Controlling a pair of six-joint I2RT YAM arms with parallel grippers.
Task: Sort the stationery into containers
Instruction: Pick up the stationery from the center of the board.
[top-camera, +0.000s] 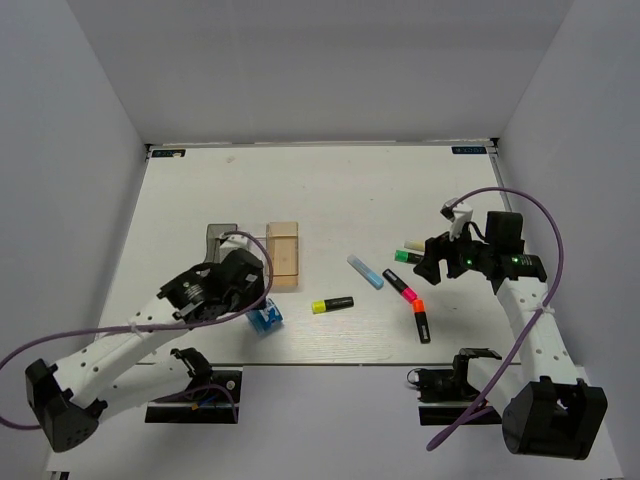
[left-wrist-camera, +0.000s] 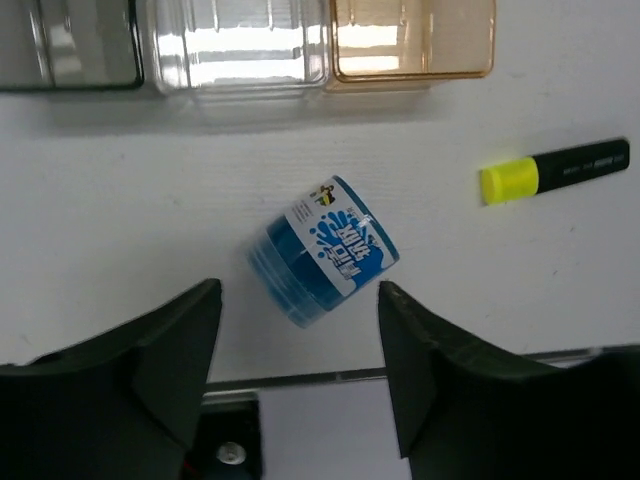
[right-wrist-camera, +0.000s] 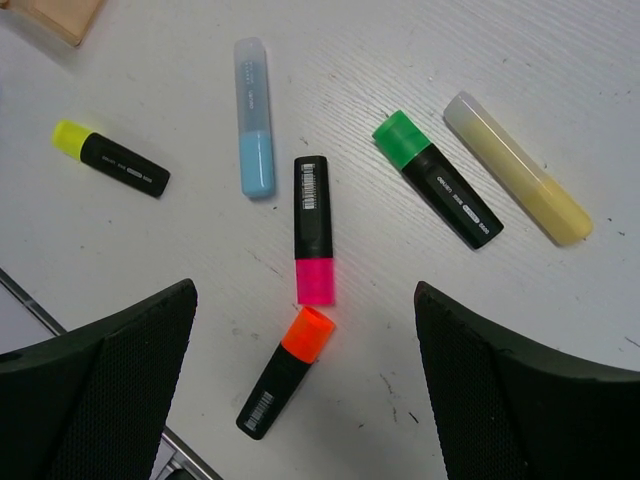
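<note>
Item: small blue jar with a blue-and-white label, lying on the white worktop (left-wrist-camera: 100, 200) just ahead of your left pincer (left-wrist-camera: 298, 300). The pincer stands wide and empty. The jar's long axis runs diagonally across its closing line. Left arm nearer.

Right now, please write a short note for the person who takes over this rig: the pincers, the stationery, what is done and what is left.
Left pincer: open, over the blue-white jar, gripping nothing.
Right pincer: open above the pink highlighter, holding nothing.
The jar lies on the table before the grey tray, clear tray and tan tray.
Also loose on the table: yellow highlighter, orange highlighter, green highlighter, light-blue marker, pale yellow marker.
Done: nothing; the trays' visible parts are empty.
Left: sort everything.
</note>
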